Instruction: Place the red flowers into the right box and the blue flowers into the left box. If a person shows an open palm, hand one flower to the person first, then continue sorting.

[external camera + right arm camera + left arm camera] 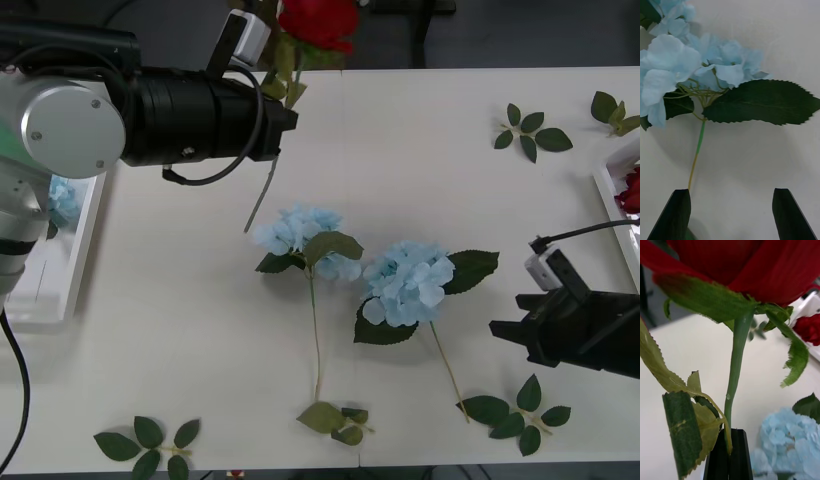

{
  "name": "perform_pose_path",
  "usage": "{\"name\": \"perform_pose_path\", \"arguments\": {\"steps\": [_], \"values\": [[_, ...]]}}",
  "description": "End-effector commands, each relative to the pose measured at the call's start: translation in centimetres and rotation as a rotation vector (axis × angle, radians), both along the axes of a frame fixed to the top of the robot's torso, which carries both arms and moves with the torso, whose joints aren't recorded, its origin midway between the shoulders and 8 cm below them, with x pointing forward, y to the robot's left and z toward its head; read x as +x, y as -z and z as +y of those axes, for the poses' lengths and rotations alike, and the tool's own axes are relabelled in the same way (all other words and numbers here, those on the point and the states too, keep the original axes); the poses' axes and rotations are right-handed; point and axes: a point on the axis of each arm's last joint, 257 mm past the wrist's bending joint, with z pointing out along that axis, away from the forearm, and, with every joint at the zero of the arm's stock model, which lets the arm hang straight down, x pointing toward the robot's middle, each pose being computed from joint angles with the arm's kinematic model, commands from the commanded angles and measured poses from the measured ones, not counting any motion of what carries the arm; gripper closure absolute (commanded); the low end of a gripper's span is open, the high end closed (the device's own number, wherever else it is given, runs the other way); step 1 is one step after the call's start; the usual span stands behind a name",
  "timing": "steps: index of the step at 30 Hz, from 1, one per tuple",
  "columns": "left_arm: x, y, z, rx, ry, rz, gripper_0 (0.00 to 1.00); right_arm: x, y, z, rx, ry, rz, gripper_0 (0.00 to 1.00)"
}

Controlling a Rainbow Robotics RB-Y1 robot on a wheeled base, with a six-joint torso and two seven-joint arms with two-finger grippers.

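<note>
My left gripper (730, 455) is shut on the green stem of a red flower (745, 266), a rose. It is held high over the table's far side (318, 22), with the stem's end hanging down (262, 195). Two blue flowers lie mid-table, one (300, 235) to the left of the other (408, 280). My right gripper (508, 332) hovers open just right of the second one. Its black fingers (675, 215) straddle bare table next to that flower's stem (698, 150). The left box (60, 290) holds a blue flower (62, 200). The right box (610, 180) holds a red flower (630, 190).
Loose green leaf sprigs lie at the back right (530, 130), the far right corner (612, 110), the front left (150, 445), the front right (515, 410) and by the stem ends at the front (335, 420).
</note>
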Motion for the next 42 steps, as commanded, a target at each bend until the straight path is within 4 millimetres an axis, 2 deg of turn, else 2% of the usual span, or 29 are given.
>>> {"name": "perform_pose_path", "arguments": {"steps": [1, 4, 6, 8, 13, 16, 17, 21, 28, 31, 36, 42], "values": [[-2.1, -3.1, -4.0, -0.103, 0.118, -0.175, 1.0, 2.1, -2.2, 2.8, 0.071, -0.009, -0.04, 0.37], [-3.4, -4.0, -6.3, -0.169, 0.166, -0.231, 1.0, 3.6, -4.1, 2.6, 0.145, 0.027, -0.017, 0.37], [-4.1, -4.3, -8.0, -0.211, 0.18, -0.282, 1.0, 4.3, -5.8, 1.8, 0.166, 0.023, 0.003, 0.37], [-4.5, -4.4, -9.1, -0.23, 0.179, -0.328, 1.0, 4.4, -6.9, 1.1, 0.191, 0.014, 0.028, 0.37], [-5.0, -4.1, -10.2, -0.267, 0.156, -0.369, 1.0, 4.4, -9.7, 0.2, 0.333, -0.043, 0.093, 0.37], [-4.9, -3.8, -10.1, -0.255, 0.152, -0.377, 1.0, 4.8, -11.7, 0.8, 0.486, -0.109, 0.126, 0.37], [-4.9, -3.9, -10.1, -0.254, 0.153, -0.38, 1.0, 5.2, -12.6, 1.3, 0.568, -0.144, 0.132, 0.37], [-4.8, -4.0, -10.0, -0.262, 0.149, -0.379, 1.0, 6.4, -13.8, 3.1, 0.699, -0.23, 0.079, 0.37], [-4.7, -3.7, -9.7, -0.258, 0.142, -0.377, 1.0, 8.1, -16.1, 9.6, 0.85, -0.349, -0.093, 0.37], [-4.7, -3.6, -9.6, -0.254, 0.141, -0.379, 1.0, 8.4, -17.2, 11.6, 0.902, -0.365, -0.11, 0.37], [-4.7, -3.5, -9.6, -0.254, 0.141, -0.378, 1.0, 8.7, -17.6, 12.6, 0.93, -0.362, -0.116, 0.37], [-4.8, -2.5, -9.6, -0.245, 0.135, -0.366, 1.0, 8.7, -16.9, 12.1, 0.897, -0.357, -0.111, 0.37]]}}
